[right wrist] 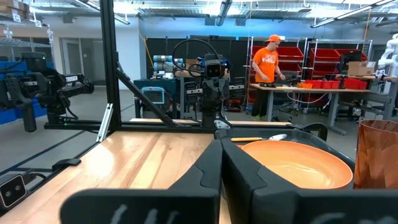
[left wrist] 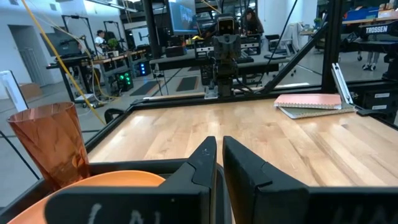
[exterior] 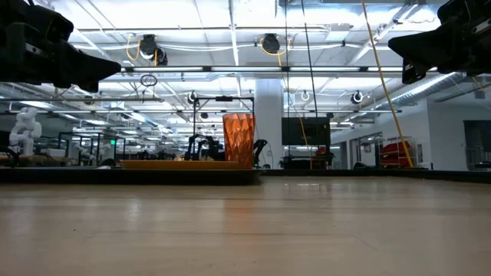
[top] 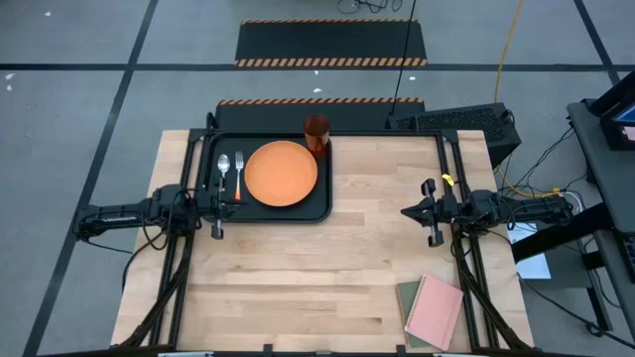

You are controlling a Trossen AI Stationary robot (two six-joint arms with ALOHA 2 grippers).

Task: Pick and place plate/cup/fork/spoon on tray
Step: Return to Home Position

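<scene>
- Tray [top: 213, 149] contents first, as seen past the left end effector [top: 217, 203]: this end effector sits at the tray's left edge, its two fingers [left wrist: 202, 163] pressed nearly together with nothing between them, so it reads as closed and empty.
- Just beyond its tips lie the spoon [top: 224, 169] and the fork [top: 238, 172], side by side and parallel in the tray's left strip, heads pointing to the far side; that is a tidy place-setting order, left of the plate.
- Filling the middle of the tray is the plate [top: 282, 174], flat, with the cutlery just beside its left rim but apart from it.
- At the tray's far right corner stands the cup [top: 317, 133], upright, just beside the plate's far rim; a corner spot keeps a tall, tippable piece out of the arms' way.
- Well apart on the bare bench [top: 347, 268], the right end effector [top: 409, 211] points toward the tray with its fingers [right wrist: 205, 168] also shut on nothing.
- Judged from how things lie, all four pieces are already on the tray and the task looks done; both arms appear parked at rest.
- A pink notebook [top: 435, 309] lies on a darker one at the near right corner of the bench, no part of the job.
</scene>
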